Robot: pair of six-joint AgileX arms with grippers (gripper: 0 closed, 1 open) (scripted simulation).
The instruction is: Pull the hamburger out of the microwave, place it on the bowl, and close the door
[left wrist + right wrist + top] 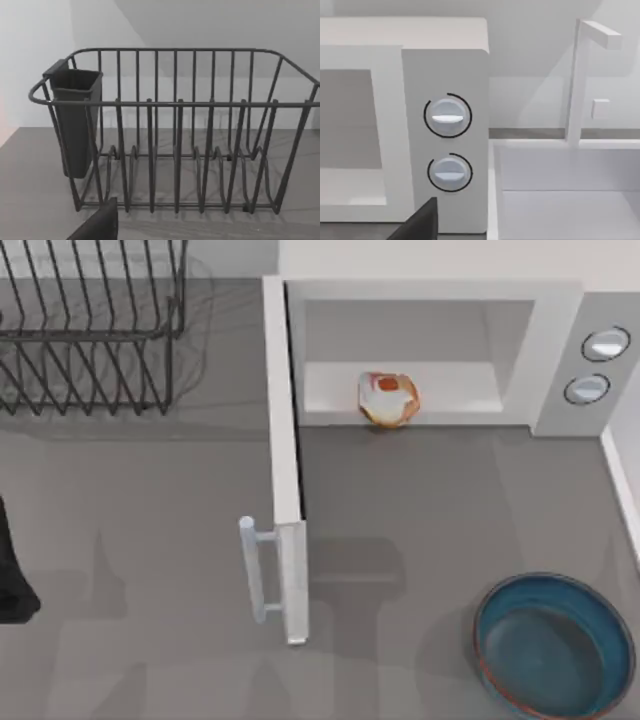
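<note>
While nothing is yet grasped, items run left to right. Left arm: parked at the surface's left edge, facing the wire dish rack; its end effector's opening cannot be told. Door: swung fully open. Hamburger: at the microwave cavity's front lip, well apart from either end effector. Bowl: right, empty. Advice: approach level through the opening, clearing the door edge. Right end effector: opening likewise cannot be told.

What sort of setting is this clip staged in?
Likely a simulated kitchen counter: a white microwave with its door open, a black wire dish rack, and a blue bowl on the grey table.
</note>
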